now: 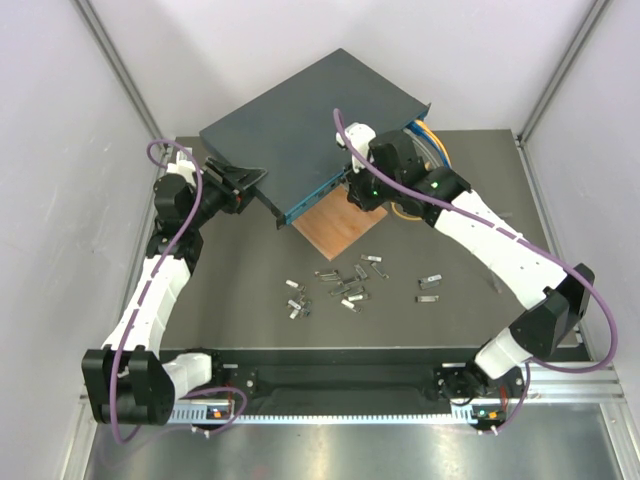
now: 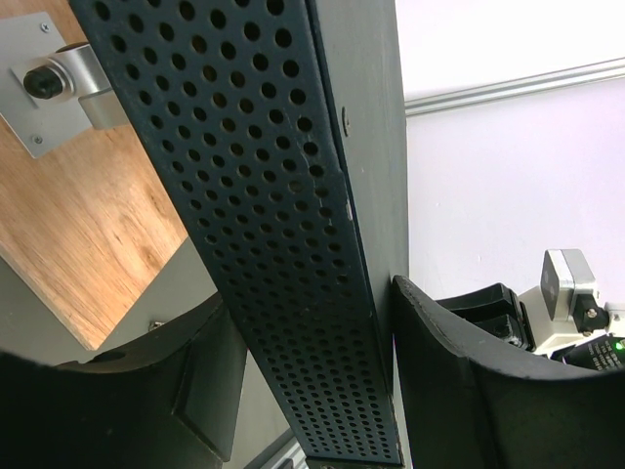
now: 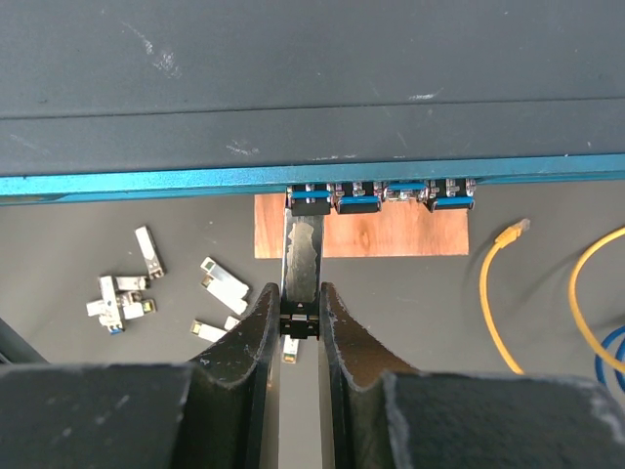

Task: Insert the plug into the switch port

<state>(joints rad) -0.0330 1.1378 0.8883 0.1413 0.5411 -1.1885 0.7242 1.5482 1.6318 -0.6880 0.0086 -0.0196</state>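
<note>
The switch is a flat dark blue-grey box lying at an angle at the back of the table, its narrow teal front face towards me. My left gripper is shut on its left corner; in the left wrist view the perforated side wall runs between the fingers. My right gripper is shut on the plug, a slim silver module. The plug's tip sits at the leftmost socket of a row under the teal face.
A thin brown wooden board lies under the switch's front edge. Several loose silver modules are scattered mid-table. Yellow and blue cables lie behind my right gripper; a yellow one shows in the right wrist view.
</note>
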